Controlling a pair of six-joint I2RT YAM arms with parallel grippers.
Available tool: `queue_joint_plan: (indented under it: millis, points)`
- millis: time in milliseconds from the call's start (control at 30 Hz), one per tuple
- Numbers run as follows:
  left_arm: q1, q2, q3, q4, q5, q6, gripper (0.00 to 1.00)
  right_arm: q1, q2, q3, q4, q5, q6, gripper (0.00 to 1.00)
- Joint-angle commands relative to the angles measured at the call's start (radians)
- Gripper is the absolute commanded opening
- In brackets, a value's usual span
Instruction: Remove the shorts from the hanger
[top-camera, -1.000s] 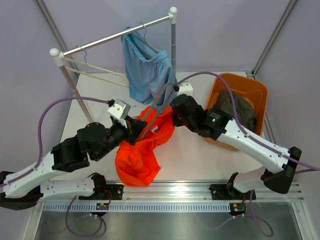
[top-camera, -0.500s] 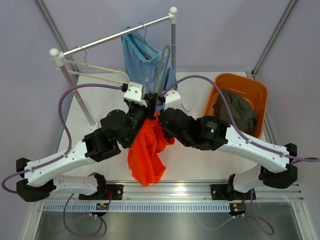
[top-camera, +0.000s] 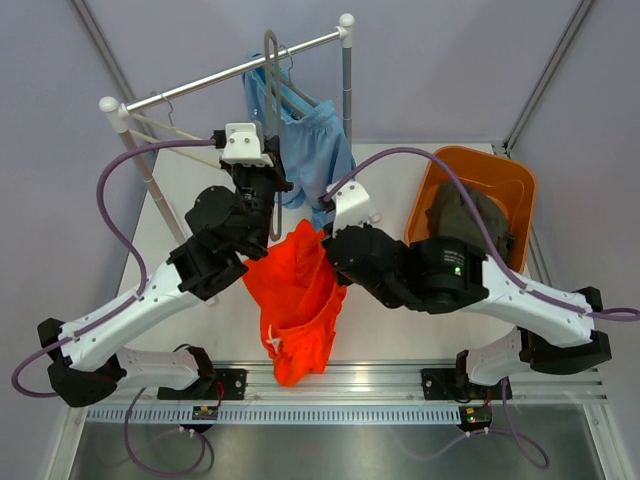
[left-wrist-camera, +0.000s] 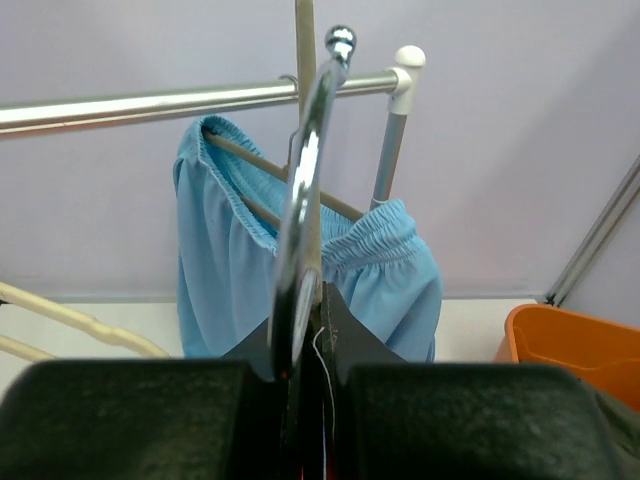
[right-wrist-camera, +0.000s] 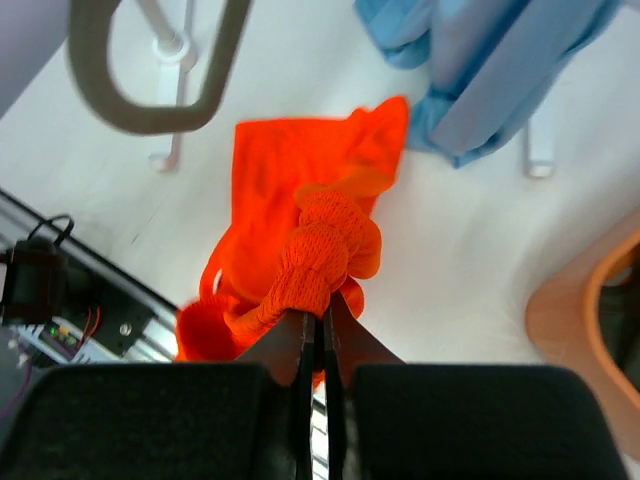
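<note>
Orange shorts (top-camera: 295, 300) hang bunched at frame centre, below the upright grey hanger (left-wrist-camera: 297, 250); light blue shorts (top-camera: 305, 150) hang upper centre; dark olive shorts (top-camera: 495, 225) lie crumpled right.

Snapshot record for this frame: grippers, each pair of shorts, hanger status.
left gripper: shut on grey hanger, held upright near the rail
right gripper: shut on orange shorts, at the bunched waistband
orange shorts: hanging from right gripper, appear free of grey hanger
blue shorts: on their own hanger on the rail
olive shorts: in orange bin
cream hanger: bare
not yet removed: blue shorts
</note>
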Motion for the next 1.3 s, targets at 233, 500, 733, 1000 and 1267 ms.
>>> queue_joint_plan:
  millis: [233,500,733,1000,1267]
  points:
    - [0.002,-0.188,0.022,-0.318,0.039,-0.231,0.00,-0.246,-0.102,0.418,0.118,0.356,-0.316,0.00]
    - [0.000,-0.280,-0.095,-0.436,0.076,-0.308,0.00,-0.270,-0.195,0.359,1.419,0.508,-1.336,0.00]
    - [-0.004,-0.287,-0.162,-0.478,0.117,-0.371,0.00,-0.372,-0.081,0.518,1.457,0.430,-1.440,0.00]
    - [-0.009,-0.326,-0.217,-0.481,0.142,-0.405,0.00,-0.683,-0.026,0.534,0.966,0.330,-0.963,0.00]
    - [-0.011,-0.367,-0.266,-0.501,0.145,-0.419,0.00,-0.856,0.194,0.783,0.786,0.260,-0.830,0.00]
